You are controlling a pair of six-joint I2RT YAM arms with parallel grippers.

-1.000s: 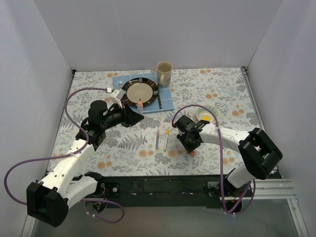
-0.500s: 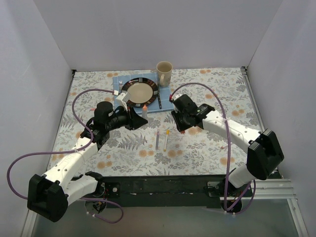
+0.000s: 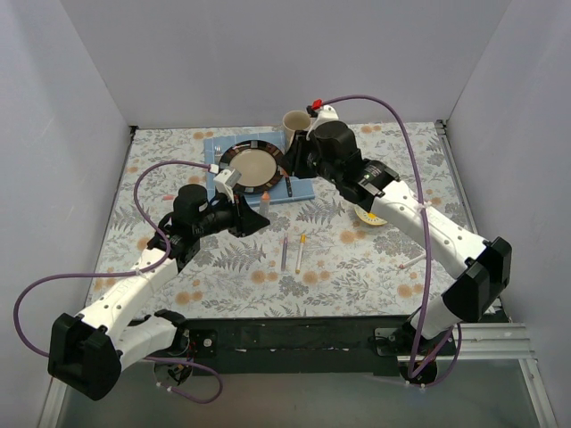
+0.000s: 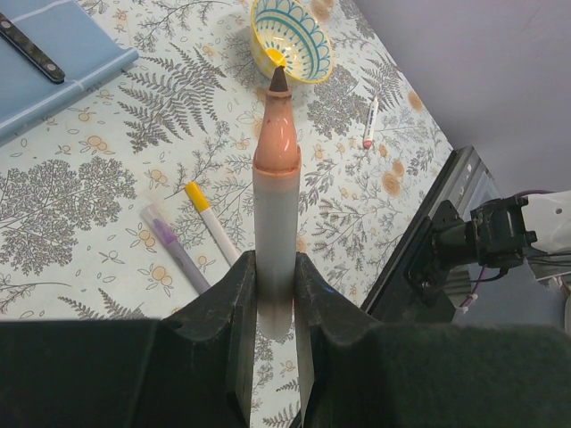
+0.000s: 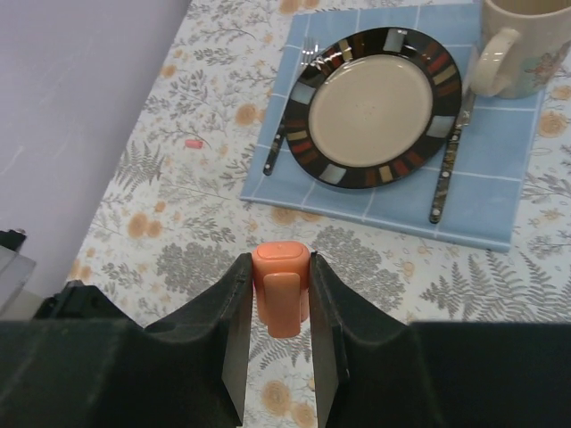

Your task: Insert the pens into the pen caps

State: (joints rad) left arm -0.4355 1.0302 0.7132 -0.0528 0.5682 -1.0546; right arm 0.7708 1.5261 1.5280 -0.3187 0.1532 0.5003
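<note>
- Orange pen (image 4: pixel 277 152): your left gripper (image 4: pixel 275 263) is clamped on the lower end of its whitish barrel. The orange nose and dark tip stick out past the fingers with nothing on them.
- Orange cap (image 5: pixel 281 294): your right gripper (image 5: pixel 278 263) has it pinched between both fingers, raised above the far middle of the table, close to the mug (image 5: pixel 517 45) and the plate (image 5: pixel 373 107).
- Pen and cap are well apart, with the pen to the left and nearer and the cap to the right and farther.
- The purple pen (image 3: pixel 284 252) and yellow pen (image 3: pixel 301 252) lie side by side on the floral cloth near the middle, free of both grippers.
- The pink pen (image 3: pixel 411 261) lies alone at the near right, nearer than the bowl (image 3: pixel 370 214).
</note>
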